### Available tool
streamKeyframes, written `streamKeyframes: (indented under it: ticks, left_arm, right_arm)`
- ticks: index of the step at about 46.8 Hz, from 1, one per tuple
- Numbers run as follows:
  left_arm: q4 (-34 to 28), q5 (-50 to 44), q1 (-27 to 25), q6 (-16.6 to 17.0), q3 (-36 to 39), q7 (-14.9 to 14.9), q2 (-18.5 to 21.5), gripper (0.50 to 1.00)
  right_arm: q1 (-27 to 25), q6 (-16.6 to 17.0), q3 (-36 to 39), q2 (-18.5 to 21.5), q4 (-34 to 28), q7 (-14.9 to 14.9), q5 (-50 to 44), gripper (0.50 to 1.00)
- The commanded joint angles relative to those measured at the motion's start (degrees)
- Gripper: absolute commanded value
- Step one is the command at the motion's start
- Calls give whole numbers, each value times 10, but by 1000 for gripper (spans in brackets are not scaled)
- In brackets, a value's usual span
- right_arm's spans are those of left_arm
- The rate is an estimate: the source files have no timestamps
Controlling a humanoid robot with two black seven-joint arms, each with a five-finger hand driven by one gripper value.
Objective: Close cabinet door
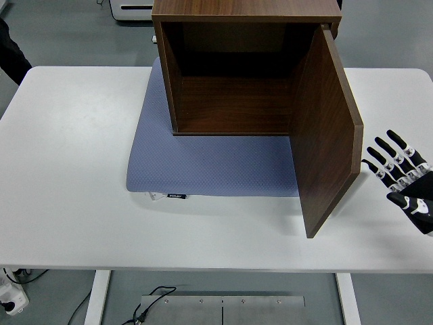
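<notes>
A dark wooden cabinet (233,68) stands at the back middle of the table on a blue-grey mat (203,162). Its inside is empty. Its door (328,128), hinged on the right side, stands wide open and points toward the table's near edge. My right hand (399,177) comes in from the right edge, fingers spread and holding nothing, a short way to the right of the door's outer face and not touching it. My left arm does not show.
The white table (74,176) stretches wide to the left of the mat. A person's dark sleeve (10,57) shows at the upper left edge. A white appliance (132,8) stands on the floor behind the table.
</notes>
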Motion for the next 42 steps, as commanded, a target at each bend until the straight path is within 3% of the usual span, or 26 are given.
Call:
streamKeyframes:
  ticks: [1,22,42]
  left_arm:
    - [0,0,0,0,-1,0,0,1000]
    - [0,0,0,0,-1,0,0,1000]
    - [-1,0,0,0,-1,0,0,1000]
  right_arm:
    - [-1,0,-3,4,0,0,-4,1000]
    - [0,0,-13,31,12,-1,-40,1000]
    - [29,0,-70,46,40,-3,-81,1000]
